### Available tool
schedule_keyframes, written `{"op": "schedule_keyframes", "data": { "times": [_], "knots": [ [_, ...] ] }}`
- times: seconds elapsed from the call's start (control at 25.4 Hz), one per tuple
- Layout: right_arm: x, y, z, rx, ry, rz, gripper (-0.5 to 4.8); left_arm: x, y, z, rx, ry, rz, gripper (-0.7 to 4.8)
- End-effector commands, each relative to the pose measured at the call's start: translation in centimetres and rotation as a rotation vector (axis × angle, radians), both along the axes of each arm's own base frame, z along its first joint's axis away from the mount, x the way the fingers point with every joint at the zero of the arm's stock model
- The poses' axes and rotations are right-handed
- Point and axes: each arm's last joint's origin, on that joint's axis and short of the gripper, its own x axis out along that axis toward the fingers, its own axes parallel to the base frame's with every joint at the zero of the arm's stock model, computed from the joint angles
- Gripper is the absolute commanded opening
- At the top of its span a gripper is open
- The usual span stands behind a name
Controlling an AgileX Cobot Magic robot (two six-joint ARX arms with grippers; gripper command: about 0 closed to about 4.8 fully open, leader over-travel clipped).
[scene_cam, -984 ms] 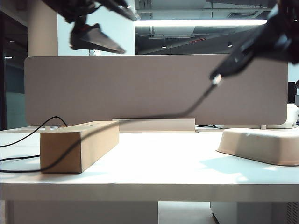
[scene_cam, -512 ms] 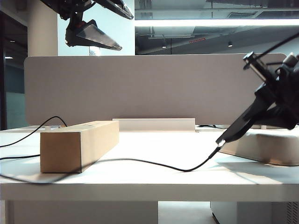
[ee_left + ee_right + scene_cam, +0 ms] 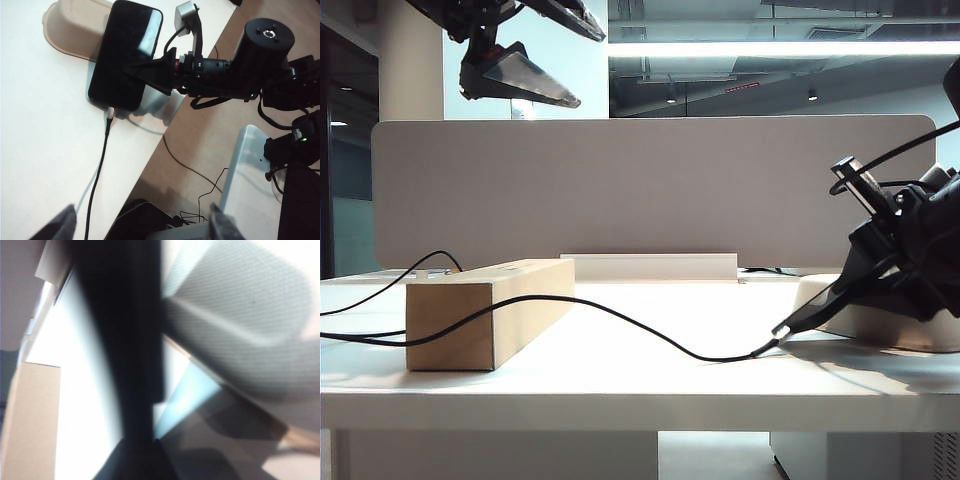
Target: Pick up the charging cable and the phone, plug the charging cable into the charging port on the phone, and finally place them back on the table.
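The right gripper (image 3: 820, 312) is low at three o'clock over the tabletop (image 3: 640, 385), tilting the phone (image 3: 126, 54) down so its short end nearly meets the surface. Its jaws appear closed on the phone's front and back, though I cannot tell how firmly. The charging cable (image 3: 620, 320) looks plugged into that lower end and trails towards nine o'clock, in front of the cardboard box (image 3: 485, 310), probably slack so the pair can be laid down together. Just behind the phone sits a cream tray (image 3: 890, 325). The left gripper (image 3: 525, 45) hangs high at eleven o'clock, spread wide and empty, clear of the work. Behind the white tabletop stands a grey divider panel (image 3: 650, 190), with office ceiling lights beyond.
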Motion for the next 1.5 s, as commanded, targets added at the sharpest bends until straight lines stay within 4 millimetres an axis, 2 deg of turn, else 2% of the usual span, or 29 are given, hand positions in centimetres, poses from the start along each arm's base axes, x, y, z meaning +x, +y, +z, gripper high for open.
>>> {"op": "schedule_keyframes", "data": {
  "times": [0.04,0.08,0.2,0.28,0.43,0.55,0.75,1.06,1.26,1.38,1.46,1.5],
  "knots": [
    [0.0,-0.1,0.1,-0.01,-0.011,-0.014,1.31,-0.1,0.0,0.4,-0.01,-0.018,-0.003,3.32],
    [0.0,-0.1,0.1,-0.011,-0.011,-0.014,1.32,0.0,0.0,0.4,-0.011,-0.02,-0.003,3.32],
    [0.0,-0.1,0.1,-0.015,-0.013,-0.012,2.28,0.0,0.0,0.4,-0.012,-0.023,-0.003,3.32],
    [0.0,-0.1,0.1,-0.017,-0.011,-0.011,2.72,0.0,0.0,0.4,-0.012,-0.023,-0.003,3.32],
    [0.0,-0.2,-0.2,-0.025,0.017,-0.015,2.77,0.0,0.0,0.4,-0.012,-0.023,-0.003,3.32],
    [-0.1,-0.6,-0.3,-0.032,0.048,-0.028,3.16,0.0,0.0,0.4,-0.012,-0.023,-0.003,3.32],
    [-0.5,-1.4,-0.1,-0.07,0.086,-0.034,3.16,0.0,0.0,0.4,-0.013,-0.024,-0.003,3.32],
    [-1.9,-1.7,1.3,-0.127,0.124,0.001,3.16,0.0,0.0,0.4,-0.013,-0.025,-0.002,3.32],
    [-3.5,-2.1,3.6,-0.143,0.09,0.013,3.16,-0.3,0.2,0.3,0.006,-0.001,-0.007,3.31],
    [-4.5,-2.3,5.5,-0.185,0.0,0.044,3.15,-0.6,0.6,0.6,0.043,-0.026,0.028,3.3],
    [-5.4,-2.5,6.5,-0.238,-0.053,0.067,3.09,-0.9,1.2,1.0,0.111,-0.084,0.065,2.89],
    [-5.9,-2.6,7.1,-0.277,-0.084,0.084,2.79,-1.2,1.5,1.2,0.149,-0.11,0.088,2.51]
  ]
}}
